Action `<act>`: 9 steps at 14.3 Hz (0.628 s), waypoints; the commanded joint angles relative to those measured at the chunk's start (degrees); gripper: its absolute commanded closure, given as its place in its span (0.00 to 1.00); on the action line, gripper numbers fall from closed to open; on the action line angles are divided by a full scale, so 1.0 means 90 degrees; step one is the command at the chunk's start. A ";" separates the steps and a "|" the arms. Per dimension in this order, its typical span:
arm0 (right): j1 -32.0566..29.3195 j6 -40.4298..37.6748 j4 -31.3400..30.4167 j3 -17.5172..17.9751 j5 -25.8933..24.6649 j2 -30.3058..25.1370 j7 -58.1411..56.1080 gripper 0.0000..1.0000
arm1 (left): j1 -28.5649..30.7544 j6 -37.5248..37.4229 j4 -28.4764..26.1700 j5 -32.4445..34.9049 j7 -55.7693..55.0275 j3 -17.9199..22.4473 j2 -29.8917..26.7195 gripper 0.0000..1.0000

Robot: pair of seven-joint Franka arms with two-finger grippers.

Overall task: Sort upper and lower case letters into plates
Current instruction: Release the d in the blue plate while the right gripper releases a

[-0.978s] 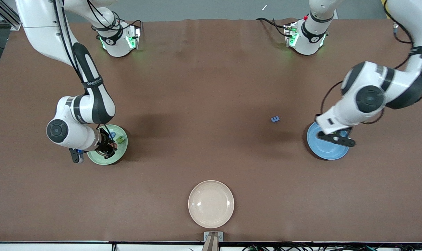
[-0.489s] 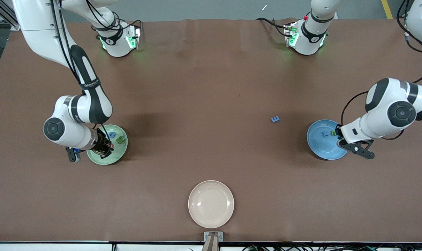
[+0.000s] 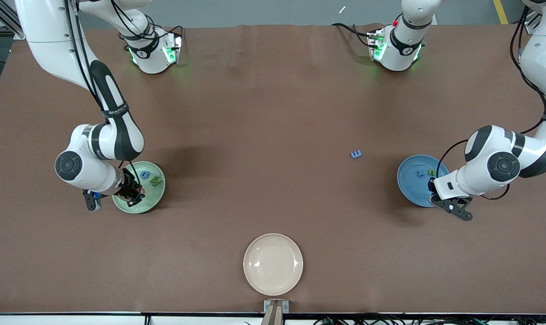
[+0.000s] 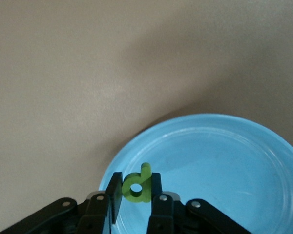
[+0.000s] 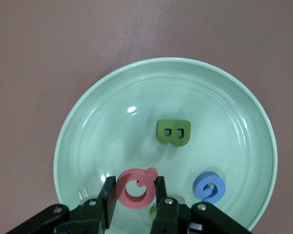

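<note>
**A:** Between the left gripper's (image 4: 136, 201) fingers, what is clamped?

**B:** A small lime-green lowercase letter (image 4: 138, 183), pinched upright over the rim of the sky blue plate (image 3: 413, 187). The right gripper (image 5: 136, 204) is clamped on a pink capital letter (image 5: 135, 186) just above the pale green plate (image 5: 112, 136), where a green B (image 5: 174, 132) and a blue G (image 5: 209, 186) already lie.

**A:** So which step is this?

**B:** Delivery, I judge. Each arm needs to settle over its plate's middle, then part its fingers. The left one sits near the edge and should shift inward first.

**A:** Anything left after that?

**B:** A blue letter (image 3: 356, 154) lies on the bare table, between the plates, nearer the blue one. The cream plate (image 3: 273, 264) holds nothing.

**A:** And against a second ago?

**B:** The left arm has swung off the blue plate's centre toward its outer edge, uncovering two letters there. The right arm has barely moved.
</note>
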 commanded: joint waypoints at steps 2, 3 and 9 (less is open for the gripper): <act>-0.0125 0.0256 -0.0086 0.0117 -0.0108 0.0083 -0.0039 0.99 | -0.0182 0.0214 0.0103 0.0127 -0.0030 0.0179 0.0148 0.85; -0.0135 0.0256 -0.0086 0.0117 -0.0108 0.0112 -0.0049 0.98 | -0.0182 0.0263 0.0083 0.0127 -0.0049 0.0189 0.0178 0.85; -0.0223 0.0237 -0.0076 0.0117 -0.0108 0.0132 -0.0059 0.93 | -0.0172 0.0342 0.0034 0.0127 -0.0156 0.0228 0.0266 0.84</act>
